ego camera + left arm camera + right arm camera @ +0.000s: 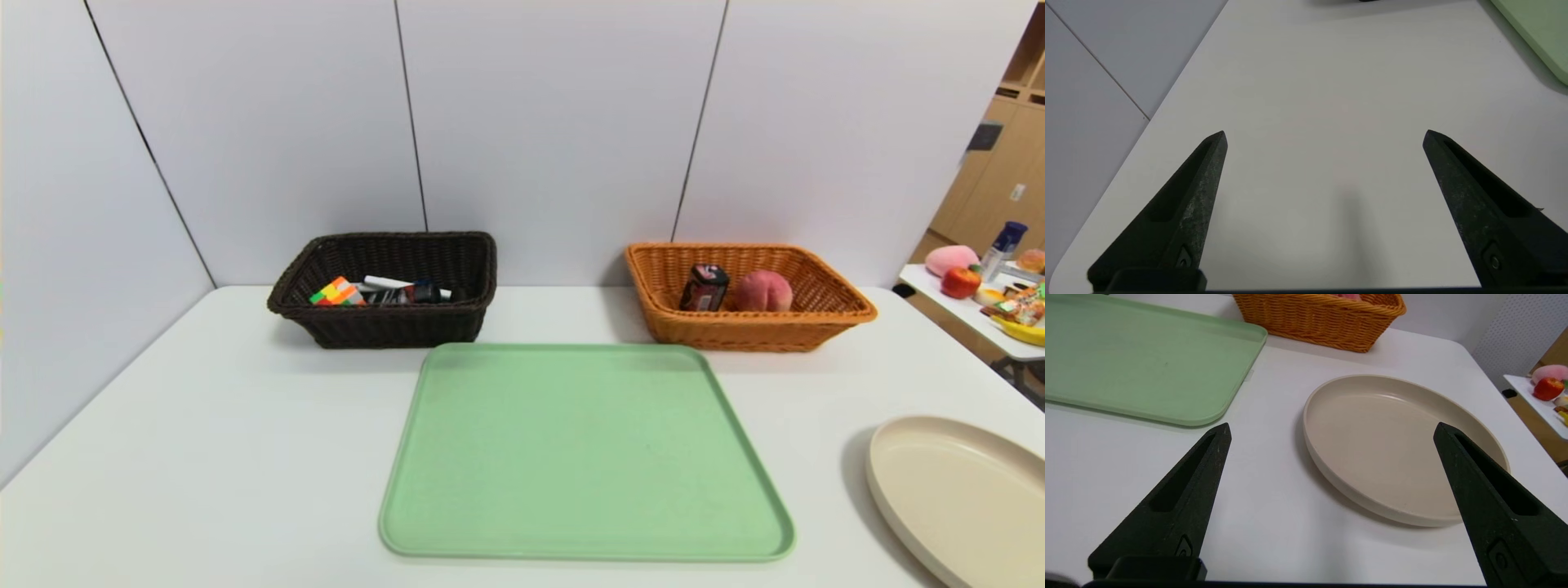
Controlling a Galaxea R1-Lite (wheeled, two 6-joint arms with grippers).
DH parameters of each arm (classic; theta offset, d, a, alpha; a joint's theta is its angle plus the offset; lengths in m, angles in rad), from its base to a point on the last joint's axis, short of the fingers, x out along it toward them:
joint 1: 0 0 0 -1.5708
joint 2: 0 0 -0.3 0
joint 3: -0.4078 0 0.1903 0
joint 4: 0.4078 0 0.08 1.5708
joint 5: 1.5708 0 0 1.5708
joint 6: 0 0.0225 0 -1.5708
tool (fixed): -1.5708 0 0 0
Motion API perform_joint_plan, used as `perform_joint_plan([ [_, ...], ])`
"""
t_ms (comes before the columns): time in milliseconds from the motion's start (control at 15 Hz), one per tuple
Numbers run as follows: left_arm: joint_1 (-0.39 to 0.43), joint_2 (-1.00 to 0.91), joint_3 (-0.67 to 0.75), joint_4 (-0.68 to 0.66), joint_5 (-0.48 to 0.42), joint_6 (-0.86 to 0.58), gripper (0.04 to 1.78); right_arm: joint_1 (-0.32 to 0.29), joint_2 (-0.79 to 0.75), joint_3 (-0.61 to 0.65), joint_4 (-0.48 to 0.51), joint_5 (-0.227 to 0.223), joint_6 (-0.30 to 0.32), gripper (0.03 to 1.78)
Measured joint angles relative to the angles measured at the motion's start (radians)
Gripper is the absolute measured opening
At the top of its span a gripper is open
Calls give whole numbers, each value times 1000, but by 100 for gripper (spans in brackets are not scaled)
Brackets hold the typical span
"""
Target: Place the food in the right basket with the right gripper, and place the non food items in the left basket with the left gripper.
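White counter (pixel 204 425). At its far side, two woven baskets, well apart.

Left: rectangular dark brown wicker basket (pixel 384 325). Inside it — multicoloured puzzle cube (pixel 336 292) at the left end, a white marker (pixel 386 282) lying beside it, and further dark items at the middle (pixel 424 292), too small to tell apart.

Right: rectangular orange-tan wicker basket with flared rim (pixel 751 331). Inside it, a small dark boxy container with pink-and-white label (pixel 704 287) stands tilted, just beside a pink-red fuzzy peach (pixel 764 291) on its right.

Flat pale green rectangular tray (pixel 584 453) lies in front of and between the baskets, nothing on it. Round cream shallow plate (pixel 963 498) sits near the counter's right front edge, close to the tray's right side.

Left gripper (pixel 1323 132) hovers over bare counter near the left edge, black fingers (pixel 1196 192) spread wide, released, holding nothing. Right gripper (pixel 1332 424) hangs low over the counter just before the cream plate — fingers (pixel 1184 490) likewise spread apart, nothing between them.
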Motion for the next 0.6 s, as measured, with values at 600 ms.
perform_joint_plan([
  [600,0,0,67,-70,-142,-9,169,0,0,97,-99,-32,67,171],
])
